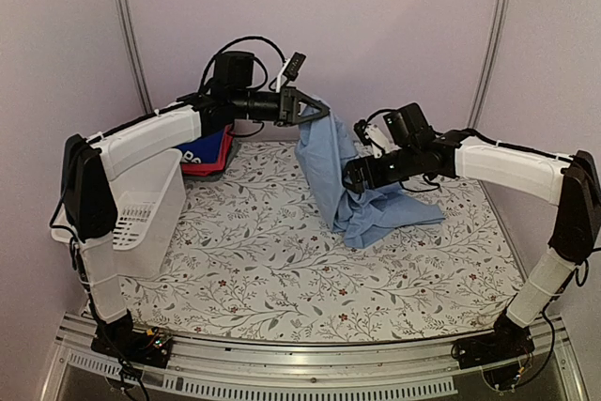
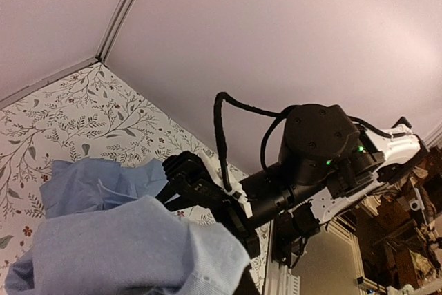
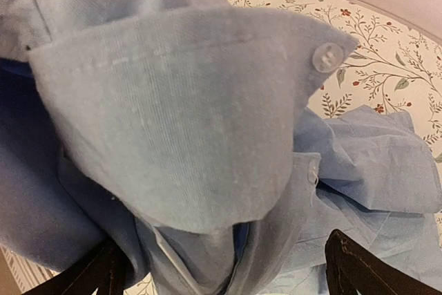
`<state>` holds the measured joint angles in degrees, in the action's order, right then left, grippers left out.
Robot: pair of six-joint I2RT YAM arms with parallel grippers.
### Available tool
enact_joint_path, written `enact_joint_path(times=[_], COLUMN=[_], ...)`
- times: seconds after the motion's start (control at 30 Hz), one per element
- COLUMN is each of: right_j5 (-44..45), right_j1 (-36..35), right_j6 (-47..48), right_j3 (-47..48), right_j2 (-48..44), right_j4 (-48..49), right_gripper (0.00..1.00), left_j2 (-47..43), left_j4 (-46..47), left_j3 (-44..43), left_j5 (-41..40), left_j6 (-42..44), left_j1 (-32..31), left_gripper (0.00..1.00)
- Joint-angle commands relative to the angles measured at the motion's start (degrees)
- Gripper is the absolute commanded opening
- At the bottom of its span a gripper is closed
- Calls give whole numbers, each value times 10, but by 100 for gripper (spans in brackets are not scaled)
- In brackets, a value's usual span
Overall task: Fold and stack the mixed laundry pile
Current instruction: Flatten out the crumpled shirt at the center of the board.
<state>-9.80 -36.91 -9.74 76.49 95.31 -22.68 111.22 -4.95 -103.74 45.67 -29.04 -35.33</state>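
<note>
My left gripper [image 1: 314,112] is raised above the back of the table, shut on the top edge of the large pale-blue button shirt [image 1: 331,166]. The shirt hangs down from it and its lower part lies crumpled on the table. In the left wrist view the shirt [image 2: 117,246] covers my own fingers. My right gripper [image 1: 351,176] is open at the hanging shirt's right side. In the right wrist view a buttoned cuff [image 3: 207,108] hangs just ahead of its spread fingers [image 3: 362,267]. A pink-red garment [image 1: 211,167] and a blue item with white print [image 1: 201,149] lie at the back left.
A white slotted basket [image 1: 150,208] stands at the left edge of the floral table [image 1: 272,269], beneath the left arm. Pale walls close the back and sides. The right arm [image 2: 311,157] crosses the left wrist view.
</note>
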Motion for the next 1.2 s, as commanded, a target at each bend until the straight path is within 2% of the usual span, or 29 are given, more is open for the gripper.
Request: enact_joint_path(times=[0.0, 0.2, 0.37, 0.53, 0.7, 0.9, 1.03, 1.17], right_j5=[80, 128, 105, 35, -64, -181, -189, -169], right_j1=[-18, -19, -19, -19, -46, -92, -60, 46], right_j6=[48, 47, 65, 79, 63, 29, -15, -83], right_j3=[-23, 67, 128, 204, 322, 511, 474, 253], right_j2=[-10, 39, 23, -16, -17, 39, 2, -110], right_j4=[-9, -13, -33, -53, -59, -83, -52, 11], right_gripper=[98, 54, 2, 0, 0, 0, 0, 0], left_j2=[-30, -44, -84, -128, -175, -267, -224, -77], left_j4=[40, 65, 42, -38, -43, 83, 95, -23], left_j3=[4, 28, 55, 45, 21, 49, -25, -215], left_j5=[19, 15, -51, -175, -229, -259, -226, -236], left_j6=[-9, -21, -19, 23, 69, 66, 71, 102], left_j1=[12, 21, 56, 96, 102, 102, 82, 34], left_gripper=[0, 0, 0, 0, 0, 0, 0, 0])
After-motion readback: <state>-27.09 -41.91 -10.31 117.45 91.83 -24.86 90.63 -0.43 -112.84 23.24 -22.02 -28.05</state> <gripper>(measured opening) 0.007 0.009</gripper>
